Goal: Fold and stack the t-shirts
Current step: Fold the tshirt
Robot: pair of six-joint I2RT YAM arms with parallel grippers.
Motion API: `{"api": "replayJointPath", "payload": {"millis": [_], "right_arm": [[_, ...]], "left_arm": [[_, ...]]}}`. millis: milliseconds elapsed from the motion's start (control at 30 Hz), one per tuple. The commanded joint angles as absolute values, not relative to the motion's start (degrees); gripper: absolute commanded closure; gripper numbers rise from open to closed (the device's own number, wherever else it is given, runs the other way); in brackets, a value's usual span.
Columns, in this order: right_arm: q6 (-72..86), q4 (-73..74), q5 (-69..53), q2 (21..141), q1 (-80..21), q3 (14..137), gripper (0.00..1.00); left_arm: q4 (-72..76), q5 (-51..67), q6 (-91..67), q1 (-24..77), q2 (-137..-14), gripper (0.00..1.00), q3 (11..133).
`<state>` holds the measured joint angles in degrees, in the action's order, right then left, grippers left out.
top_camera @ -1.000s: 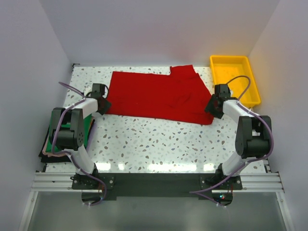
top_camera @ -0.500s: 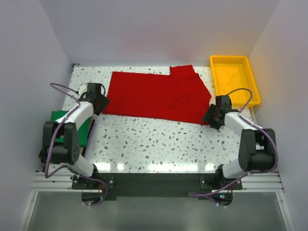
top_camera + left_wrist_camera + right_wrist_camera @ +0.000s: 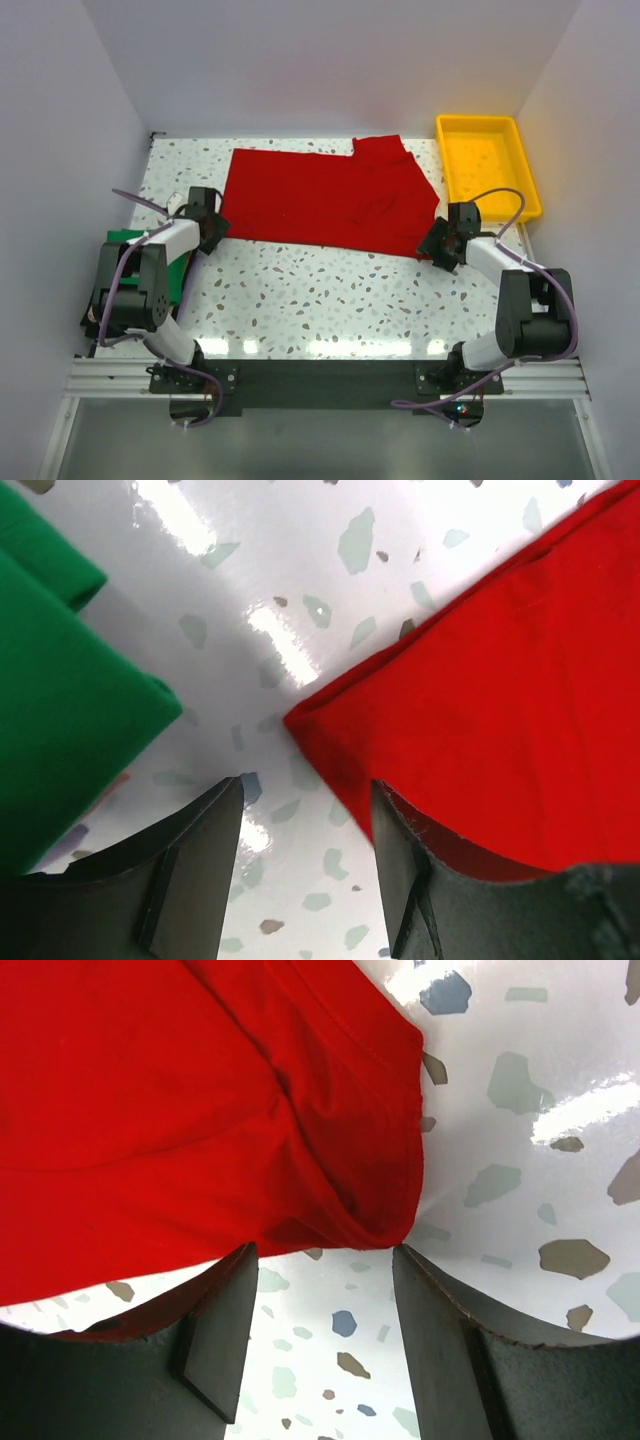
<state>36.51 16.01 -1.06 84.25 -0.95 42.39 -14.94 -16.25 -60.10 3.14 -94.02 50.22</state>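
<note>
The red t-shirt (image 3: 325,198) lies spread flat across the back of the table. The green t-shirt (image 3: 165,265) lies folded at the left edge, partly under the left arm. My left gripper (image 3: 213,228) is open and empty at the red shirt's near left corner (image 3: 330,730), with the green shirt (image 3: 60,710) to its left. My right gripper (image 3: 436,247) is open and empty just short of the red shirt's near right corner (image 3: 380,1215).
A yellow plastic tray (image 3: 487,165) stands at the back right, close to the right arm. The speckled table (image 3: 330,295) lies bare in front of the red shirt. White walls close in the back and sides.
My left gripper has moved slightly toward the front of the table, to the red shirt's near left corner. My right gripper has shifted slightly toward the shirt's near right corner. The shirts have not moved.
</note>
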Motion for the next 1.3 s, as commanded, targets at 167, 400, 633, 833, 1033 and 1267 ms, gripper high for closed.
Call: {"api": "replayJointPath", "payload": {"millis": [167, 400, 633, 833, 1033, 1267], "right_arm": [[39.81, 10.99, -1.32, 87.97, -0.79, 43.68, 0.39], [39.99, 11.78, 1.32, 89.47, -0.35, 45.96, 0.40], [39.55, 13.09, 2.02, 90.70, -0.26, 48.25, 0.76], [38.23, 16.60, 0.09, 89.56, -0.18, 50.19, 0.98], [36.74, 20.38, -4.48, 83.07, 4.39, 47.29, 0.99], [33.58, 31.88, -4.48, 73.93, 8.52, 43.95, 1.00]], "left_arm": [[-8.53, -16.70, -62.49, 3.34, -98.52, 0.44, 49.92], [-9.23, -17.84, -62.14, 3.34, -99.67, 0.68, 50.36], [-10.72, -17.23, -61.35, 3.43, -100.37, 0.99, 51.85], [-15.71, -18.89, -61.61, 3.43, -96.08, 1.00, 52.03], [-24.60, -22.67, -64.50, 3.52, -89.67, 1.00, 50.10], [-31.46, -24.34, -68.54, 4.04, -79.74, 1.00, 42.72]]}}
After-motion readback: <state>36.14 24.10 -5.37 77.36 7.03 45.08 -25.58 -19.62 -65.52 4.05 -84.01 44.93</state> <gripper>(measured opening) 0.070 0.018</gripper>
